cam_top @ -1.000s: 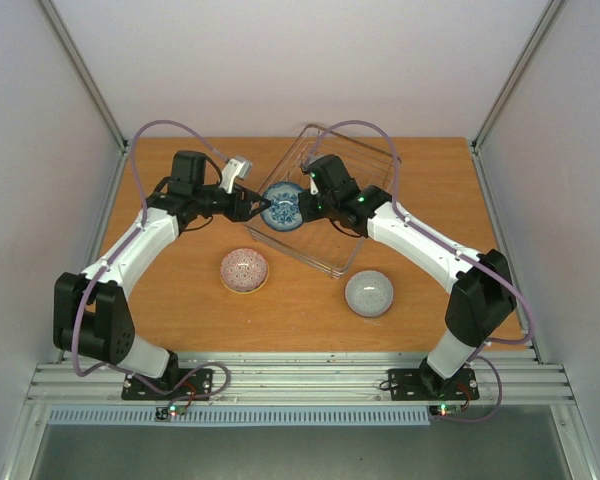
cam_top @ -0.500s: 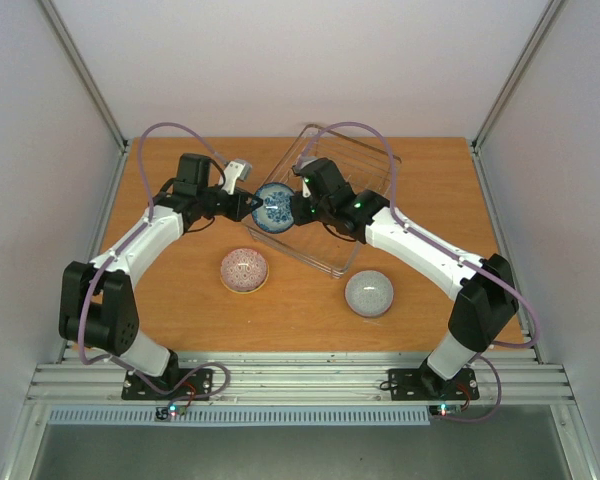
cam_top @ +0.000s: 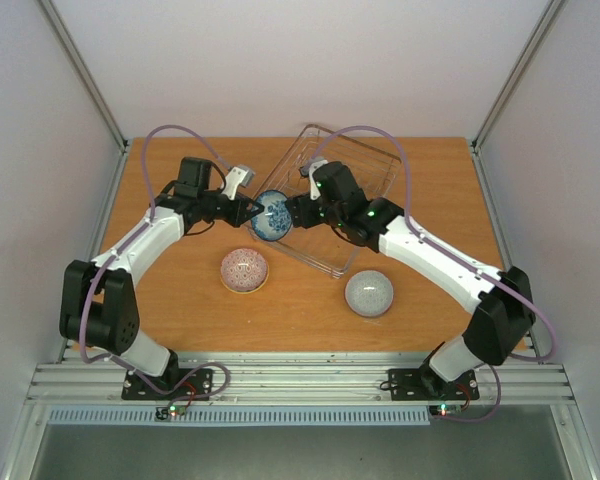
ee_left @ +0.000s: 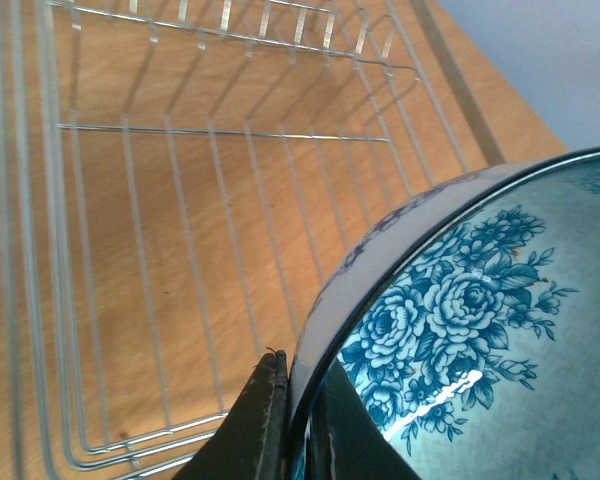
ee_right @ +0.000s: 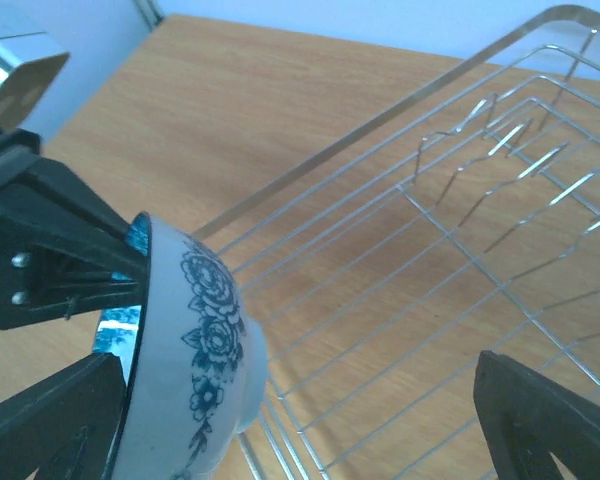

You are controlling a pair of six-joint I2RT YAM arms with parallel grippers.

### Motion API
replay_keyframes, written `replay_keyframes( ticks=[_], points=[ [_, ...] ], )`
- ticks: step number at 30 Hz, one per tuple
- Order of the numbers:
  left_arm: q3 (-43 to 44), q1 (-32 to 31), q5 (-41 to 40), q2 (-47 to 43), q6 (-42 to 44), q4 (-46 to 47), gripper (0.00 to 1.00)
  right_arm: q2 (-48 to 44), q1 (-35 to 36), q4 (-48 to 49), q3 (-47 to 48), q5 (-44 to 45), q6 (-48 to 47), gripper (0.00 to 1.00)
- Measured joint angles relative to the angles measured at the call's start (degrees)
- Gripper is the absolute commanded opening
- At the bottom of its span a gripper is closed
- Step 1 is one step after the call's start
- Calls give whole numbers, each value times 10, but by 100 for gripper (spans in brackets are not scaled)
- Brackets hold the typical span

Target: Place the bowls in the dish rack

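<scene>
A blue-and-white floral bowl (cam_top: 273, 217) hangs on edge over the near-left corner of the wire dish rack (cam_top: 352, 139). My left gripper (cam_top: 255, 212) is shut on its rim. In the left wrist view the dark fingers (ee_left: 262, 430) pinch the rim of the bowl (ee_left: 460, 330) above the rack's grid (ee_left: 180, 250). My right gripper (cam_top: 292, 212) stands open just right of the bowl; in its own view the gripper (ee_right: 300, 430) is spread wide, the bowl (ee_right: 195, 370) beside its left finger (ee_right: 50, 425). A pink-red patterned bowl (cam_top: 244, 270) and a pale grey bowl (cam_top: 369, 293) sit on the table.
The rack (ee_right: 460, 250) lies at an angle at the back middle of the wooden table (cam_top: 180, 310). Upright wire prongs (ee_right: 470, 130) rise inside it. Pale walls close in the table on three sides. The left gripper's body (ee_right: 40, 250) shows close to the right wrist camera.
The left gripper closed on the blue-and-white bowl's rim, then the right gripper opened and let go of it. The bowl shifted slightly left, still over the rack's corner.
</scene>
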Motion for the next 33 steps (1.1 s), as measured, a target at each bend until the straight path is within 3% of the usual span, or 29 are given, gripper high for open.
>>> replay_keyframes(
  ticks=[8, 14, 26, 33],
  points=[
    [-5, 51, 148, 21, -4, 17, 0, -38, -4, 49, -47, -114, 31, 99],
    [-19, 63, 213, 30, -22, 38, 0, -34, -5, 95, -70, -212, 82, 99],
    [-29, 62, 261, 30, -37, 75, 1, -16, -5, 148, -82, -279, 141, 97],
    [-41, 62, 266, 30, -62, 102, 0, -16, -6, 174, -93, -300, 165, 83]
  ],
)
